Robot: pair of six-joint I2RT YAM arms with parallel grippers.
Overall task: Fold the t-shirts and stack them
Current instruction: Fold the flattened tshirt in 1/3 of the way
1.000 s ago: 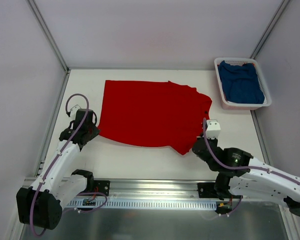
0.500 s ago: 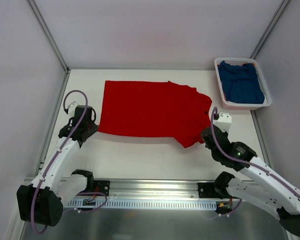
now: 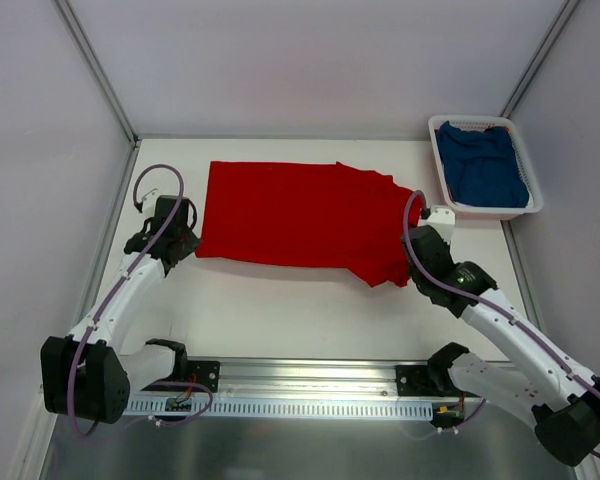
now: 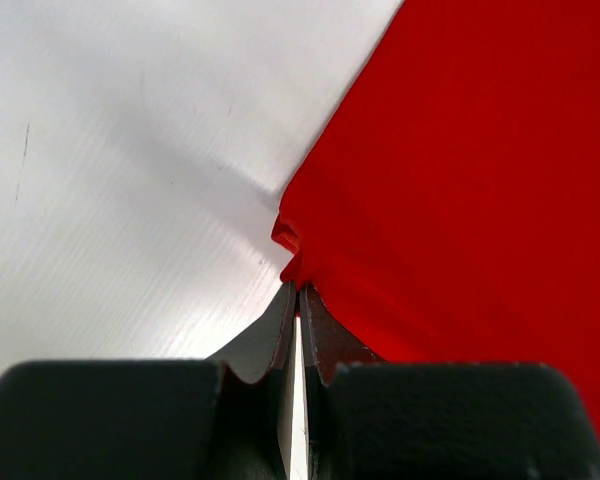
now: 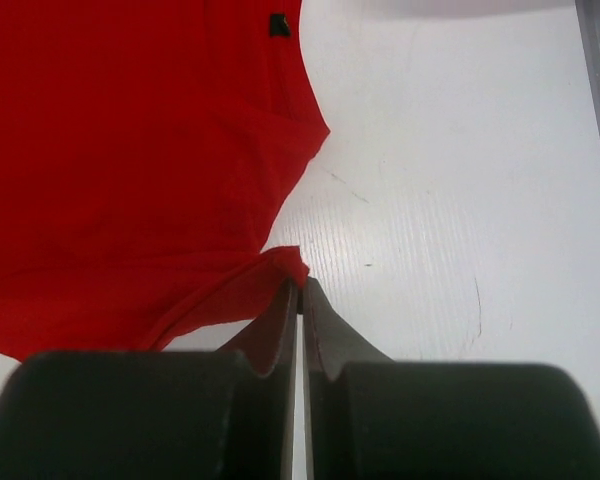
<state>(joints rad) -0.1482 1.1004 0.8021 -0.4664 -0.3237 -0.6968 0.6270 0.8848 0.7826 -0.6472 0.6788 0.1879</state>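
Red t-shirt spread out, its near edge lifted, mid-way across the white table, with bare tabletop along the near edge and at both sides. Left gripper and right gripper, jaws closed, each pinch one near corner of it. Blue t-shirt fills the basket at far right.

Even, diffuse white light fills the overhead view. The table reads bright and almost shadowless, with only faint shade beneath the arms. The red t-shirt is so saturated that its folds barely register. In the wrist views, cloth and tabletop are crisp, while the left gripper and right gripper loom dark, soft-edged and featureless in the foreground — a soft grey shadow hugs the cloth's lifted edge.
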